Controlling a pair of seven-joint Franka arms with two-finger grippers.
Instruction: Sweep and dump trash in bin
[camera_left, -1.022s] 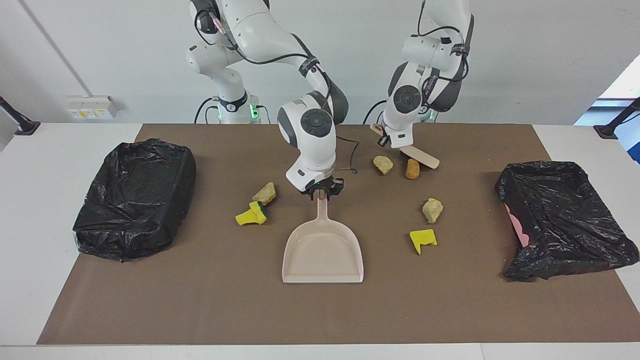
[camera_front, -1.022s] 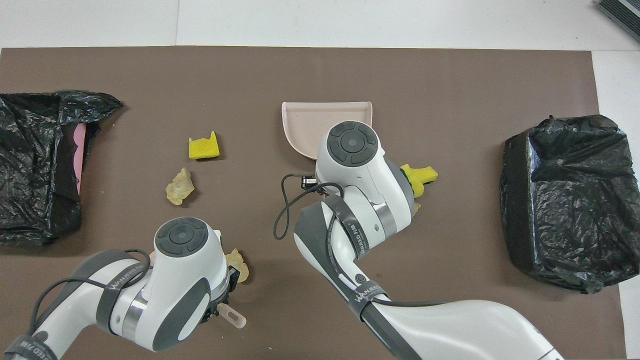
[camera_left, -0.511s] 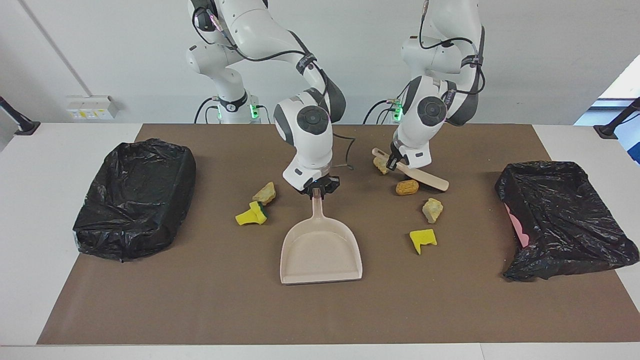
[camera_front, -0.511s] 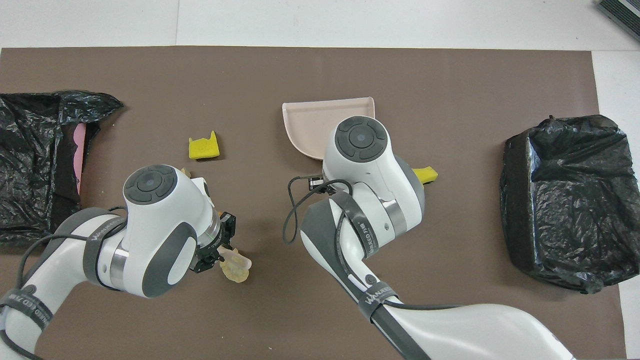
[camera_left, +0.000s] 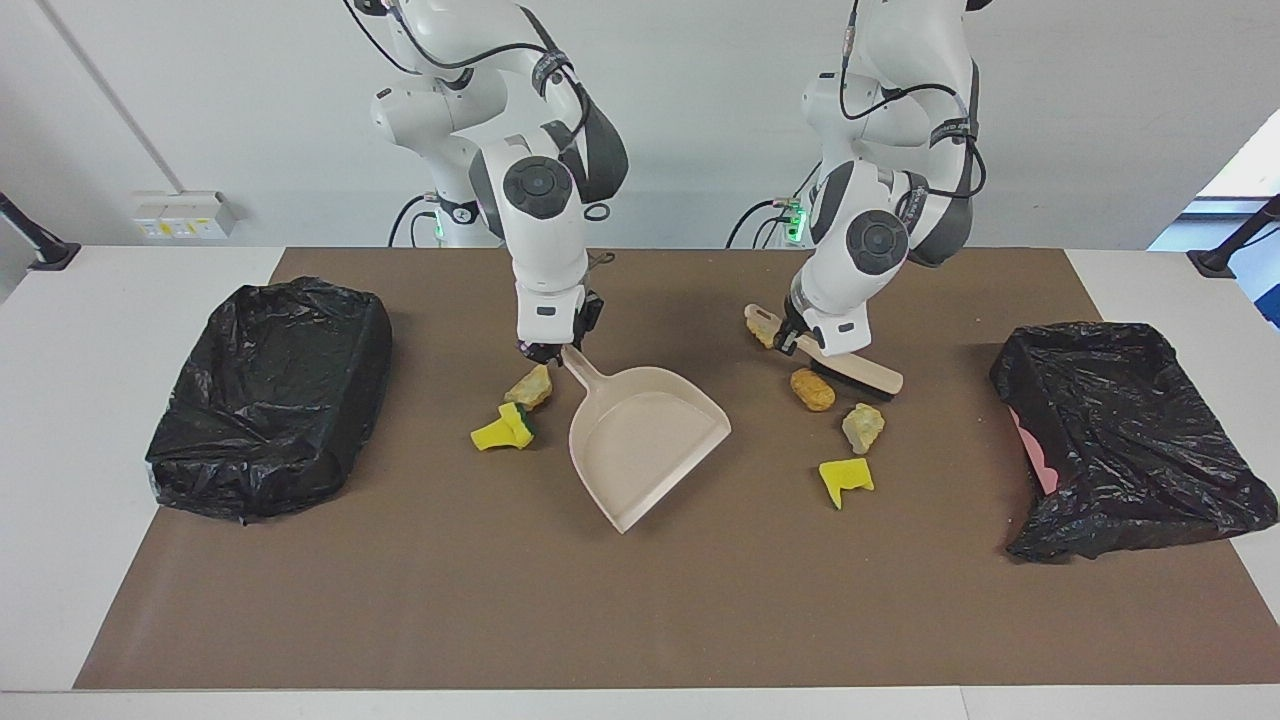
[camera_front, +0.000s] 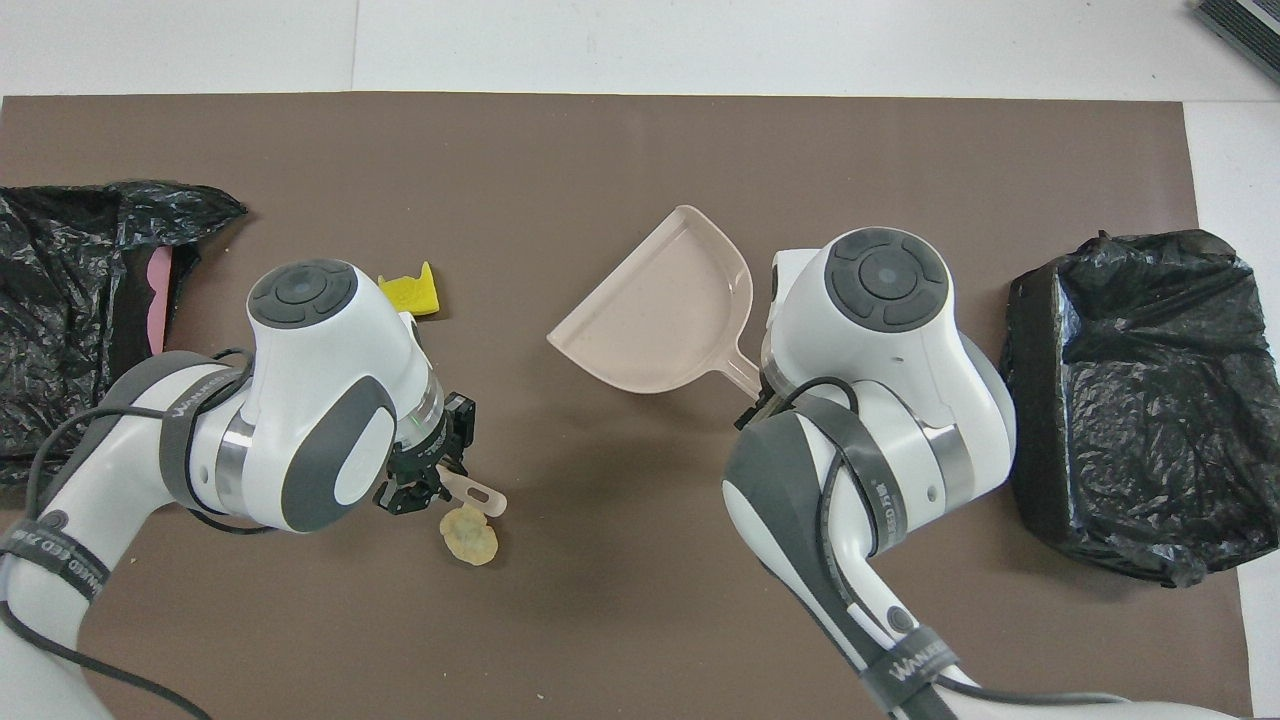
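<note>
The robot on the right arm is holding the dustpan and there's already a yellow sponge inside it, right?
Not quite. The right gripper does hold the dustpan by its handle, but the pan is empty. The facing view shows the yellow sponge lying on the mat beside it.

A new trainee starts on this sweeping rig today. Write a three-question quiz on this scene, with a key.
1. True or false: the dustpan is empty.
2. Fill in: the right gripper grips the dustpan by its ____.
3. Which holds the brush? A) the left gripper B) the right gripper C) neither; it lies free on the mat.
Key: 1 true; 2 handle; 3 A.
</note>
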